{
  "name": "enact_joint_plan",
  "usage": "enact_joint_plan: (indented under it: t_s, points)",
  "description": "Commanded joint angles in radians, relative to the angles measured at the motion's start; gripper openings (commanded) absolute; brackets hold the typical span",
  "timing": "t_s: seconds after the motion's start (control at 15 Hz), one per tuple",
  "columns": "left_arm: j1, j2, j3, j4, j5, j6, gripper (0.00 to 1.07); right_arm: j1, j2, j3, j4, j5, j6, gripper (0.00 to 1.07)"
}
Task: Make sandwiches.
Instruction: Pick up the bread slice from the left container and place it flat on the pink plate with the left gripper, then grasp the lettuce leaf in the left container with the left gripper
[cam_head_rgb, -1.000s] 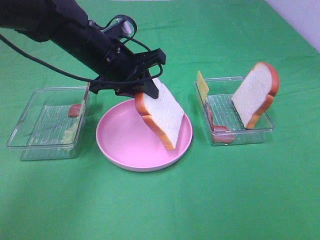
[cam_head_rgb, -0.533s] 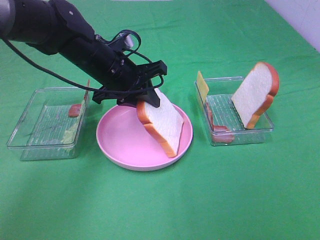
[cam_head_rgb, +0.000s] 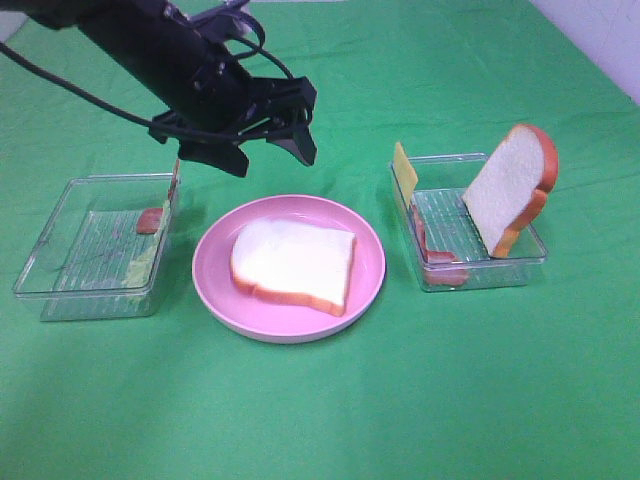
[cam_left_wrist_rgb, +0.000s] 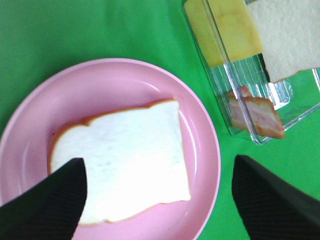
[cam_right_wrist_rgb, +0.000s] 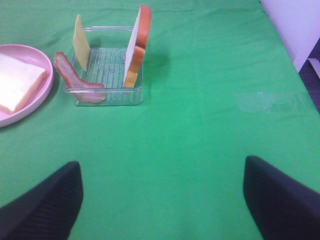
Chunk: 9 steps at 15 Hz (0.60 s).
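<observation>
One white bread slice (cam_head_rgb: 293, 263) with an orange-brown crust lies flat on the round pink plate (cam_head_rgb: 215, 250). My left gripper (cam_head_rgb: 270, 155) hangs open above the plate's far edge, holding nothing. In the left wrist view the slice (cam_left_wrist_rgb: 125, 160) lies on the plate (cam_left_wrist_rgb: 125, 80) between my two dark fingers (cam_left_wrist_rgb: 45, 205). A second bread slice (cam_head_rgb: 510, 190) leans upright in the right clear tray (cam_head_rgb: 480, 275), with a yellow cheese slice (cam_head_rgb: 404, 166) and bacon (cam_head_rgb: 440, 262). My right gripper (cam_right_wrist_rgb: 160, 200) is open over bare green cloth, short of that tray (cam_right_wrist_rgb: 107, 75).
The left clear tray (cam_head_rgb: 95, 245) holds a bacon piece (cam_head_rgb: 150, 220) and pale green lettuce (cam_head_rgb: 140, 265). Green cloth covers the table. The right wrist view shows the standing bread (cam_right_wrist_rgb: 137, 47), cheese (cam_right_wrist_rgb: 80, 37), bacon (cam_right_wrist_rgb: 75, 80) and the plate's edge (cam_right_wrist_rgb: 25, 55).
My left gripper opened and let go of the bread slice, which dropped from a tilt to lie flat on the plate. The gripper then rose and drew back.
</observation>
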<state>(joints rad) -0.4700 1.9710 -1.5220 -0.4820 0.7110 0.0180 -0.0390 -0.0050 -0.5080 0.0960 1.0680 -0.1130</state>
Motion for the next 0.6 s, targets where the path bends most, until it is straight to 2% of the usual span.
enact_joint_plan:
  t_s: [0.07, 0.2, 0.33, 0.47, 0.6]
  points:
    - [-0.004, -0.055, -0.064, 0.178, 0.114, -0.134, 0.76, -0.004, -0.015, 0.001, -0.002, -0.007, -0.012, 0.83]
    - [-0.004, -0.067, -0.137, 0.314, 0.292, -0.234, 0.76, -0.004, -0.015, 0.001, -0.001, -0.007, -0.012, 0.83]
    - [-0.004, -0.067, -0.180, 0.385, 0.408, -0.289, 0.76, -0.004, -0.015, 0.001, -0.001, -0.007, -0.012, 0.83]
    - [-0.004, -0.066, -0.192, 0.451, 0.470, -0.330, 0.76, -0.004, -0.015, 0.001, -0.001, -0.007, -0.012, 0.83]
    - [-0.004, -0.054, -0.192, 0.474, 0.518, -0.332, 0.76, -0.004, -0.015, 0.001, -0.001, -0.007, -0.012, 0.83]
